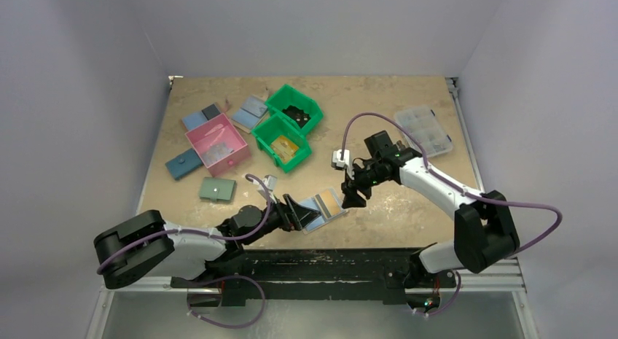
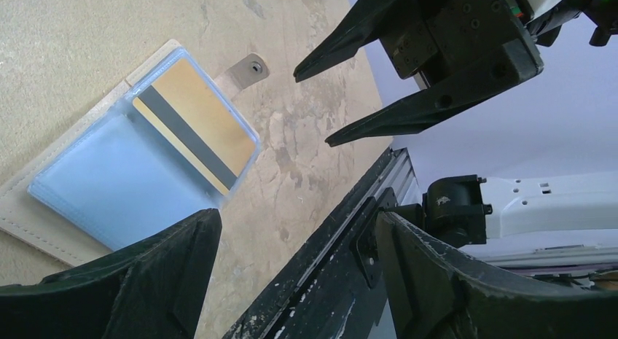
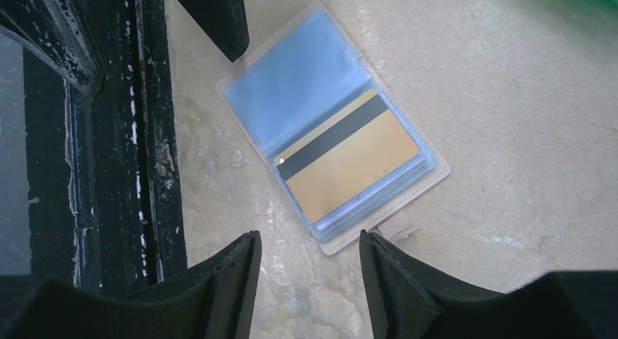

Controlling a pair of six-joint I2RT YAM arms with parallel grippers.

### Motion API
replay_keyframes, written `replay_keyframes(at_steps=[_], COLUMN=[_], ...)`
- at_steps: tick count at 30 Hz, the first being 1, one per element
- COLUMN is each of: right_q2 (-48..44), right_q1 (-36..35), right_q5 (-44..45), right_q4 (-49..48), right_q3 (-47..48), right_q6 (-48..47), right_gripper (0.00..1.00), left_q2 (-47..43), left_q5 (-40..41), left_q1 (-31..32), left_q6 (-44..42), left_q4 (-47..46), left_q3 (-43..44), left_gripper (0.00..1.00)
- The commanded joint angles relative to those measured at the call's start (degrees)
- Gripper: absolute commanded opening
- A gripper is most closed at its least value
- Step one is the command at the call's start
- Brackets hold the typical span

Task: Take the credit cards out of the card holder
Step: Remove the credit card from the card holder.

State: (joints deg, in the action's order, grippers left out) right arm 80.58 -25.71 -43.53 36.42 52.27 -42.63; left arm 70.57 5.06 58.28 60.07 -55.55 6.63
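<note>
Care matters — the left pincer [image 2: 295,219], jaws apart, should pin the open beige card holder [image 3: 331,131] flat near the bench [image 3: 510,98] front edge while the right pincer [image 3: 307,240], likewise apart, pinches the gold black-striped card [image 3: 353,164].

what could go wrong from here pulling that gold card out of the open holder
1. The gold card sits inside a clear sleeve; the right hand may pinch both and lift the whole card holder, which nothing visibly pins.
2. The holder lies near the black rail; a nudge could push it there.
3. The left hand hovers close, so the hands might collide.
</note>
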Motion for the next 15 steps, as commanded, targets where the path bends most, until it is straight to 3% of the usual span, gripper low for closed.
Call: replay_keyframes(at_steps=[1, 13, 15], right_q2=[0.99, 4.06, 4.88], right_q1=[-1.14, -2.12, -2.21], right_q5=[1.61, 4.53, 4.96], right_q4=[-2.08, -5.84, -6.83], right_q3=[2.08, 2.71, 2.79], right_q6=[2.71, 8.64, 10.14], right_gripper=[0.56, 0.33, 0.25], left_q2=[1.37, 6.95, 8.3], left_q5=[0.98, 1.02, 1.07], left_q1=[0.34, 0.52, 0.52], left_q6=[1.3, 3.65, 4.18], left_q4=[-4.4, -8.74, -9.76], left_q3=[0.49, 1.23, 1.46], left_gripper=[0.82, 0.74, 0.71])
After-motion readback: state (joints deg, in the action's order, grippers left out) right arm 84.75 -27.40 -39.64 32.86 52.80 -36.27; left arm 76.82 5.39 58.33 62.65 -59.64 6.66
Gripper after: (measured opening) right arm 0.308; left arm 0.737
